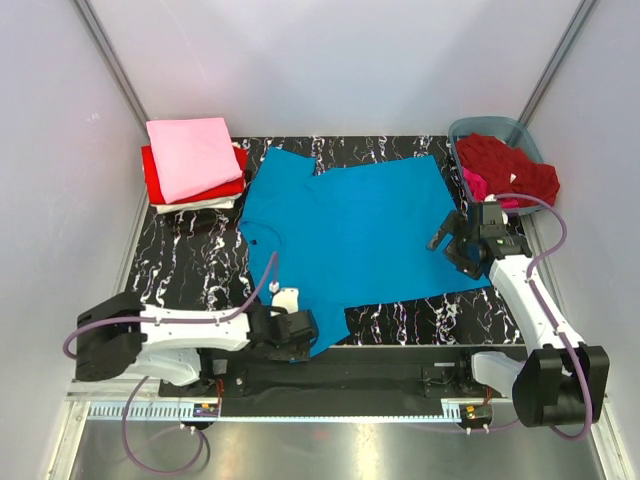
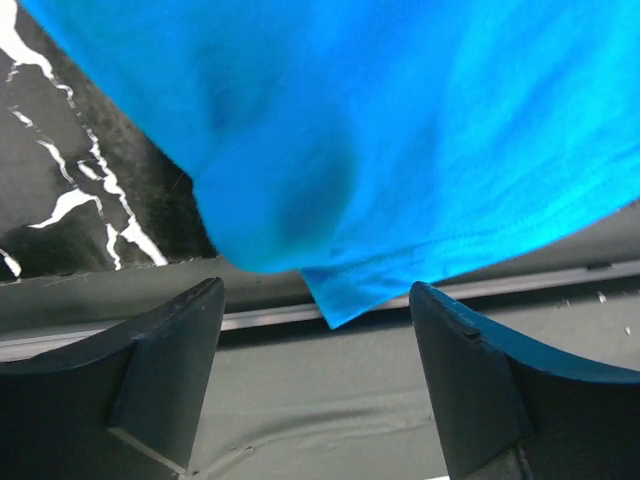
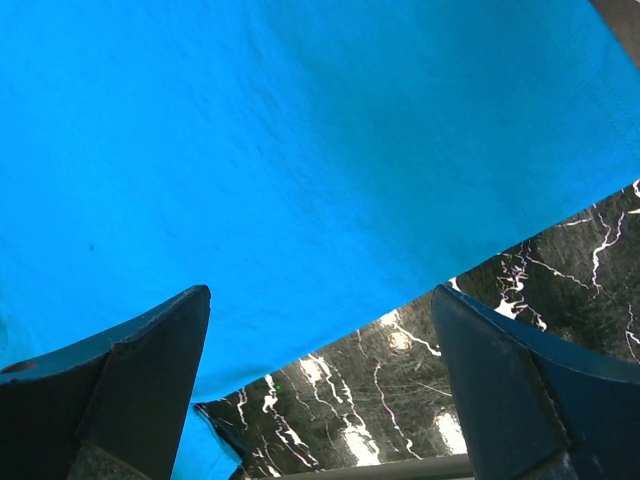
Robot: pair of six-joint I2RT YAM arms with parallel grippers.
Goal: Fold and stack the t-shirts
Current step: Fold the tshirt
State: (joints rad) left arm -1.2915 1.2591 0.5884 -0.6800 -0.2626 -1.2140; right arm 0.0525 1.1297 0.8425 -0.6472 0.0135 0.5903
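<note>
Top external view: the turquoise t-shirt (image 1: 350, 235) lies spread flat on the bench (image 1: 190, 265). The left tool (image 1: 298, 332), at its near corner, and the right tool (image 1: 452, 243), at its right edge, are both wide open and grip nothing.

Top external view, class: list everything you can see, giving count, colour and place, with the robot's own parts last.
Turquoise t-shirt: one, turquoise blue, spread flat mid-table.
Pink t-shirt: one, pale pink, folded, top of the far-left stack.
Red t-shirt: one, bright red, folded, under the pink.
White t-shirt: one, white, folded, bottom of that stack.
Dark red t-shirt: one, dark red, crumpled in the tub.
Magenta t-shirt: one, magenta, crumpled in the tub.
Tub: one, grey-blue translucent, far right corner.
Table: one, black with white veins.
Left pincer: one, black, open, at the turquoise shirt's near hem.
Right pincer: one, black, open, over its right edge.
</note>
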